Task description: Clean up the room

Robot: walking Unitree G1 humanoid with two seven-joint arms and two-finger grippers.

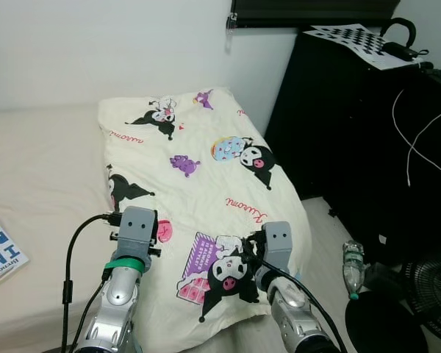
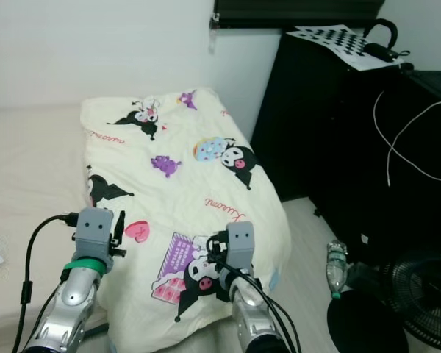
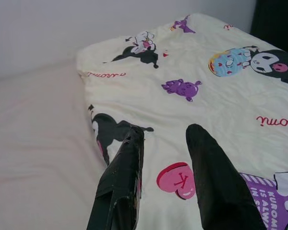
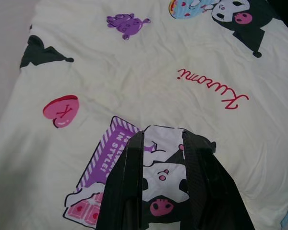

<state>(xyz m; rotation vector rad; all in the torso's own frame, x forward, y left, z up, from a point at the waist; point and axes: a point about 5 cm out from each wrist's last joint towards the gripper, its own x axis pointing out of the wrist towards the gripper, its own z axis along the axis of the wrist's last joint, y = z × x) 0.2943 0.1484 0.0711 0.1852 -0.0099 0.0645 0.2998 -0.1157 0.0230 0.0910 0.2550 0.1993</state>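
A cream blanket (image 1: 206,132) printed with cartoon figures lies spread over the right part of the bed (image 1: 37,169), and its near corner hangs toward me. My left gripper (image 3: 165,132) is open just over the blanket, with a pink heart print (image 3: 177,179) between its fingers. My right gripper (image 4: 164,136) is open too, low above the black-and-purple cartoon print (image 4: 158,167) near the blanket's front edge. Neither gripper holds anything. Whether the fingertips touch the cloth I cannot tell.
A blue-and-white book (image 1: 0,257) lies on the bed at the left edge. A tall black cabinet (image 1: 353,132) stands to the right with a checkerboard sheet (image 1: 360,40) on top. On the floor lie a plastic bottle (image 1: 353,268) and a fan (image 1: 434,294).
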